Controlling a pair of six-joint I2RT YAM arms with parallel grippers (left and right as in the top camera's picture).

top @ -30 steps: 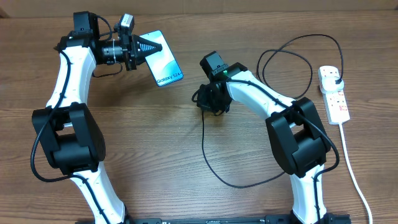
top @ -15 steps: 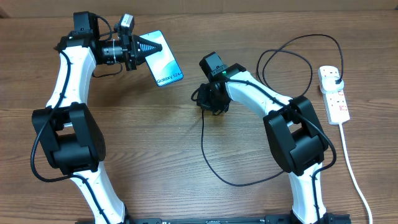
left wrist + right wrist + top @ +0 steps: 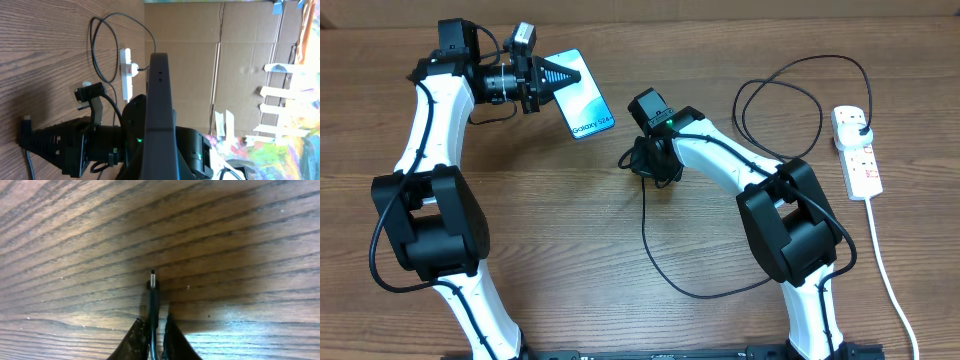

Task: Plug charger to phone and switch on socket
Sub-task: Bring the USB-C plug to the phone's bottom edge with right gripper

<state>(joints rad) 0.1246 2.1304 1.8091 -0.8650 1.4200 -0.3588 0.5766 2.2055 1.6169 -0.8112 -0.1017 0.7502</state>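
My left gripper (image 3: pixel 568 77) is shut on the phone (image 3: pixel 586 103), which it holds up off the table at the back left with the teal screen and "Galaxy" lettering showing. In the left wrist view the phone (image 3: pixel 158 95) is a dark edge-on bar. The charger (image 3: pixel 645 235) is a thin black cable looping over the table to the socket (image 3: pixel 857 150), a white strip at the far right. My right gripper (image 3: pixel 640 165) is down at the table near the middle. Its jaws (image 3: pixel 152 326) stand close round the charger cable, whose connector tip (image 3: pixel 153 275) pokes out ahead on the wood.
A thick white cord (image 3: pixel 885 270) runs from the socket toward the table's front right edge. The charger's loops (image 3: pixel 790 90) lie between my right arm and the socket. Cardboard (image 3: pixel 240 65) stands beyond the table.
My right gripper has slid a little to the left, drawing the charger cable with it. The left arm and the phone have not moved.
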